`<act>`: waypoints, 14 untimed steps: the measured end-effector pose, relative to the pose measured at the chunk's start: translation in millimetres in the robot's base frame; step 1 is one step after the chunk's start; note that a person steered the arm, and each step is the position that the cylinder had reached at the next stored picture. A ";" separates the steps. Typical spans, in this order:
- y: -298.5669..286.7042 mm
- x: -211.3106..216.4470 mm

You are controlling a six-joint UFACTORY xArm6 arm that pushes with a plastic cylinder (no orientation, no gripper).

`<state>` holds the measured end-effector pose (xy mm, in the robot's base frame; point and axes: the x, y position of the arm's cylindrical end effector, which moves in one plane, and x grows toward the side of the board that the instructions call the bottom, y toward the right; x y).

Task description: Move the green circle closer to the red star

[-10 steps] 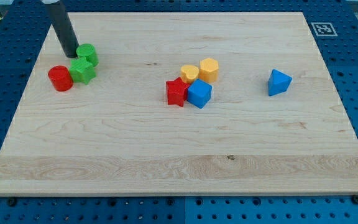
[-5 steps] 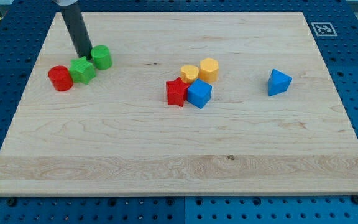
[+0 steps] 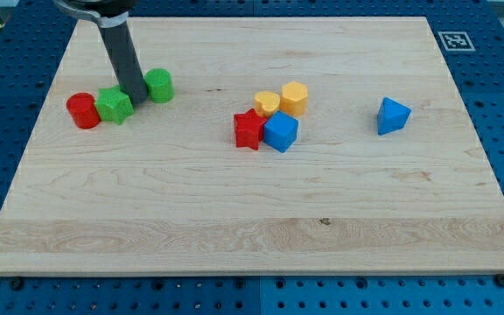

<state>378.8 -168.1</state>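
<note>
My tip (image 3: 136,96), a bare rod with no end effector to open, pressed the green circle (image 3: 158,85) mid-push, needing a longer rightward shove toward the red star (image 3: 248,129).

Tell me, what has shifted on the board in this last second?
My tip slid toward the view's right, pushing the green circle that way, closer to the red star. The green star and red circle barely moved; the other blocks stayed put.

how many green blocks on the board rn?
2. Green circle just right of my tip; green star just left of it, beside the red cylinder. None look hidden.
</note>
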 end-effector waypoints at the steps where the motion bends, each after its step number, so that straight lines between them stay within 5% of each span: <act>1: 1.0 -17.8; 14: 60.2 -36.9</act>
<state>341.9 -107.9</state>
